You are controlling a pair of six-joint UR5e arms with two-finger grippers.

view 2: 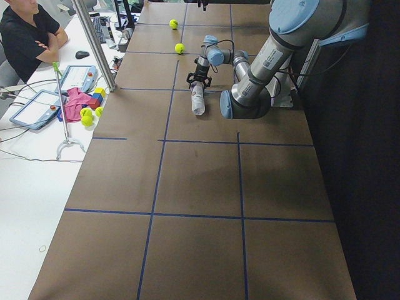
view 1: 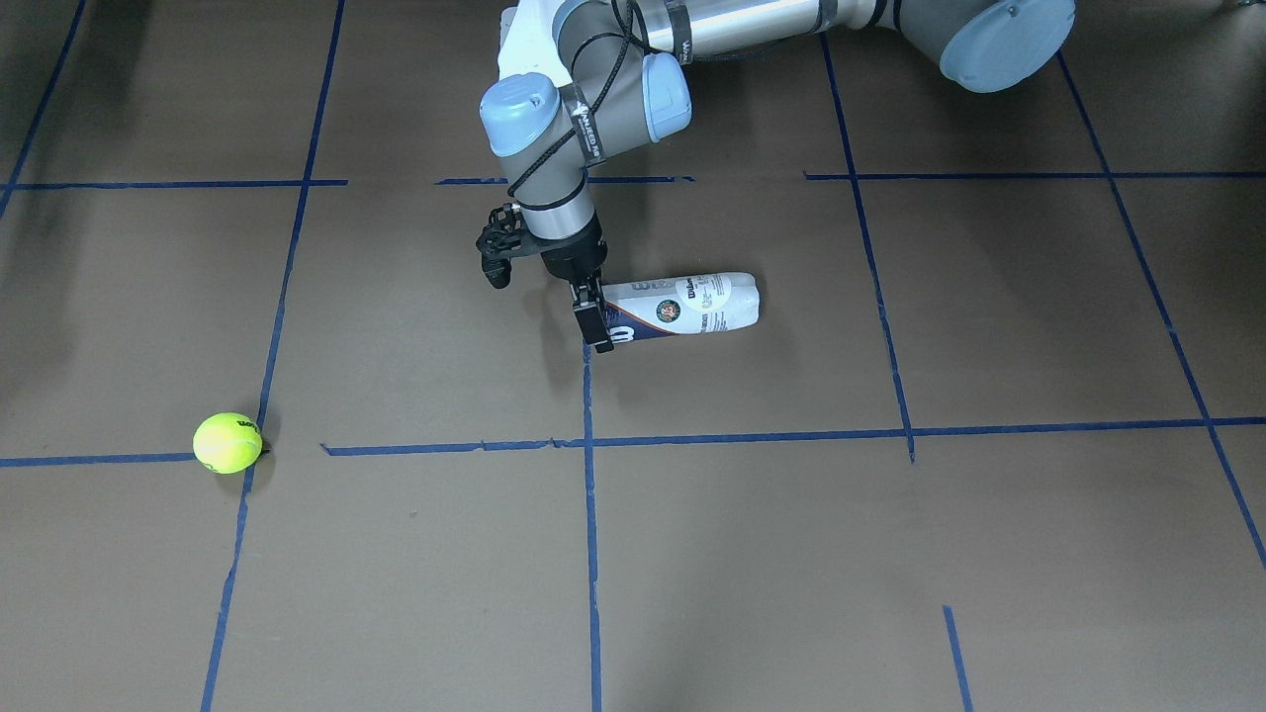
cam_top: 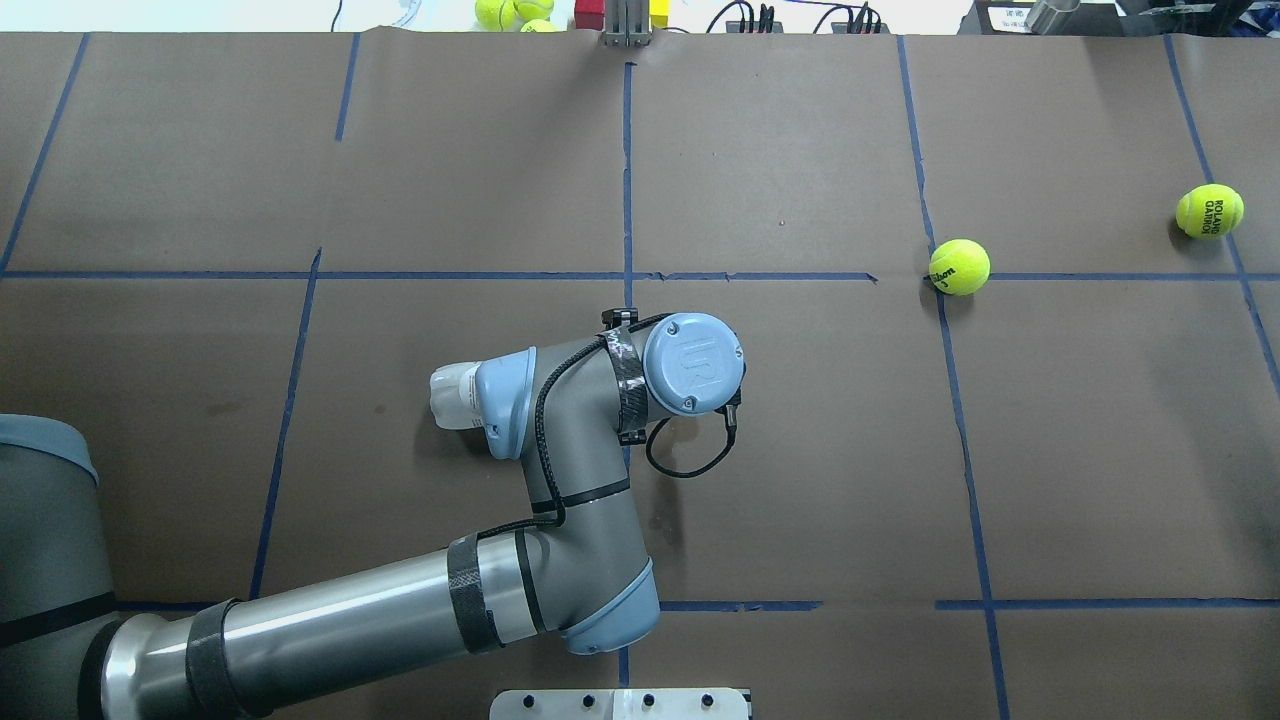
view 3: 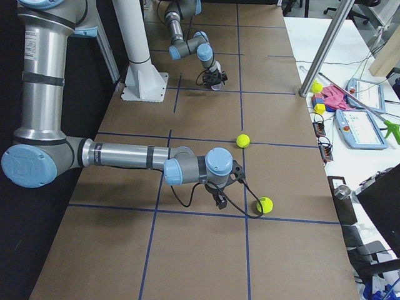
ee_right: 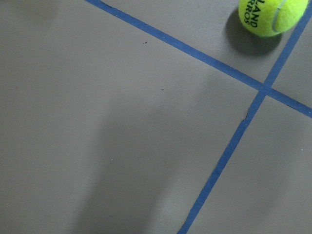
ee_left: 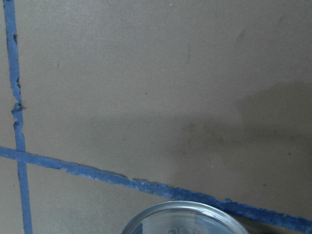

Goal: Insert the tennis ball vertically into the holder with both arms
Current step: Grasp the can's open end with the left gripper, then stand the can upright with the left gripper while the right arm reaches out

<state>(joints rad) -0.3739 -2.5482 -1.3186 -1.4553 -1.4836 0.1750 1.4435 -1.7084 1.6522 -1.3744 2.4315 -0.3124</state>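
Holder [view 1: 692, 309] lies sideways, left pincer [view 1: 591, 326] at its end.

One can [view 1: 692, 307]. On the table [cam_top: 800, 480] there are two balls, ball one [cam_top: 959, 266] and ball two [cam_top: 1209, 210] — plus three spare balls [cam_top: 495, 12] bunched past its far edge, as far as the overhead view shows. Two arms: the left arm [cam_top: 570, 500] and the right arm [view 3: 125, 155]. One white pedestal [view 3: 139, 56]. One person [view 2: 25, 31]. Two tablets [view 2: 78, 76]. A small heap of coloured blocks [view 2: 95, 99] — too small to count.
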